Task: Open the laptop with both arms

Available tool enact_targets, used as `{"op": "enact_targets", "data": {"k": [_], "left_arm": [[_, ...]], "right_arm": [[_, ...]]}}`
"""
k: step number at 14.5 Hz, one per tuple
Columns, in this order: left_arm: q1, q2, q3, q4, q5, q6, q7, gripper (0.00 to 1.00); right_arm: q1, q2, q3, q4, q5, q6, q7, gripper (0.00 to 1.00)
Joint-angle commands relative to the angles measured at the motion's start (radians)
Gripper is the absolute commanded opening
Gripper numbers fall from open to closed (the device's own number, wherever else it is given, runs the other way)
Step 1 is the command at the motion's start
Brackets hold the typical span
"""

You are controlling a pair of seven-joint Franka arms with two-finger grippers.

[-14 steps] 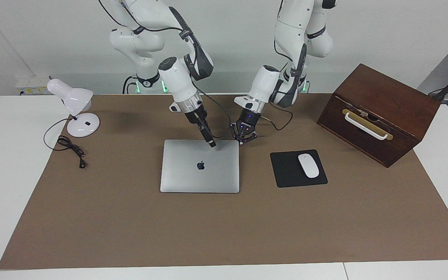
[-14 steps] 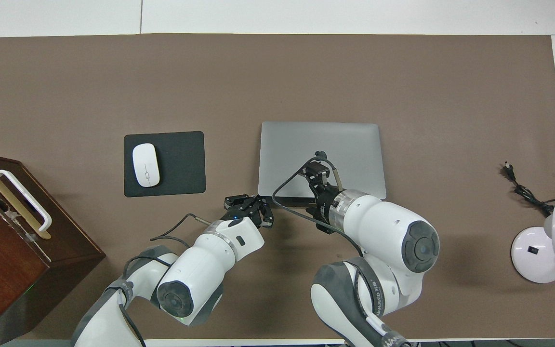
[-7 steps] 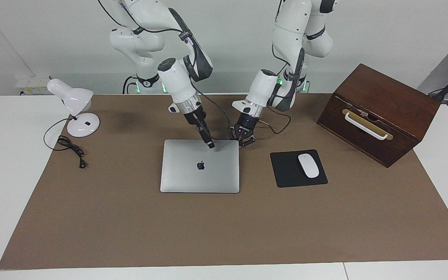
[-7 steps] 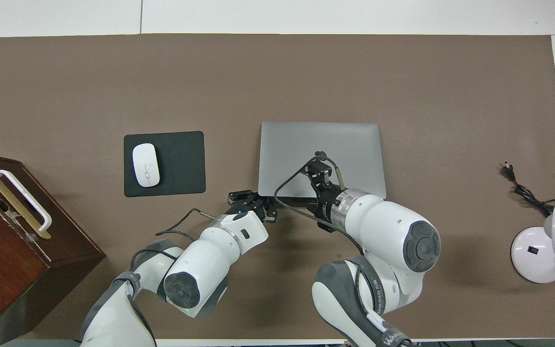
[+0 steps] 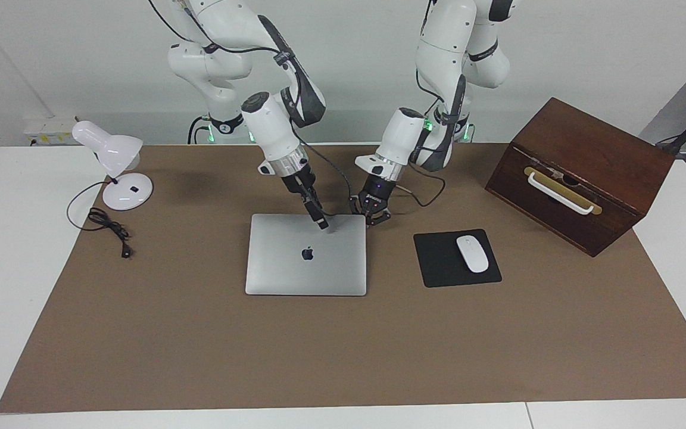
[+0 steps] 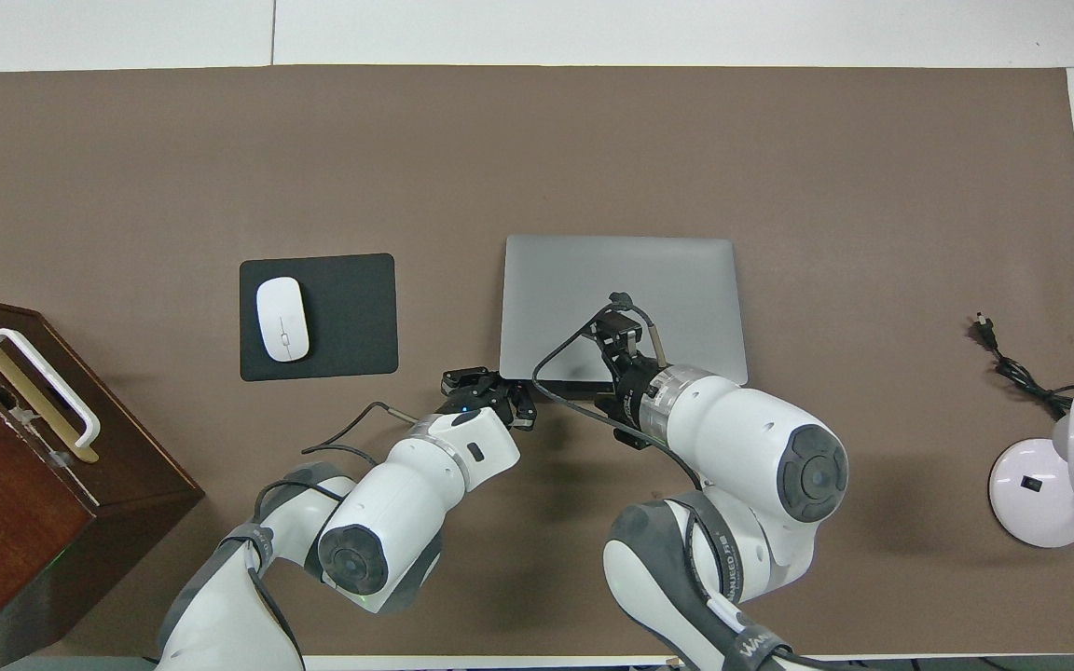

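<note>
The silver-grey laptop (image 5: pixel 295 268) lies shut and flat on the brown mat, apple logo up; it also shows in the overhead view (image 6: pixel 677 280). My right gripper (image 5: pixel 323 225) is open, its tip above the lid close to the edge nearest the robots, about mid-width (image 6: pixel 618 321). My left gripper (image 5: pixel 371 215) is open and low at the laptop's corner nearest the robots, toward the left arm's end of the table (image 6: pixel 490 384). I cannot tell whether it touches the laptop.
A black mouse pad (image 5: pixel 438 262) with a white mouse (image 5: pixel 472 253) lies beside the laptop toward the left arm's end. A brown wooden box (image 5: pixel 587 167) with a white handle stands at that end. A white desk lamp (image 5: pixel 117 167) and its cable (image 5: pixel 108 226) are at the right arm's end.
My left gripper has hardly moved. My right gripper has stayed above the lid. The laptop has not moved.
</note>
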Motion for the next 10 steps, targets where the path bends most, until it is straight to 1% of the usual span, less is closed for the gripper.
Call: {"op": "enact_targets", "data": {"k": [1,5,10], "left_arm": [[-0.02,0.028,0.019,0.016,-0.013,0.02,0.023,0.0],[-0.02,0.028,0.019,0.016,-0.013,0.02,0.023,0.0],[-0.02,0.03,0.019,0.014,-0.013,0.018,0.023,0.0]], "right_arm": [[-0.006,0.005,0.006,-0.01,0.025,0.036,-0.029,1.0],[-0.014,0.008,0.005,-0.01,0.025,0.037,-0.076,1.0],[-0.017,0.026,-0.001,0.001,0.025,0.072,-0.153,1.0]]}}
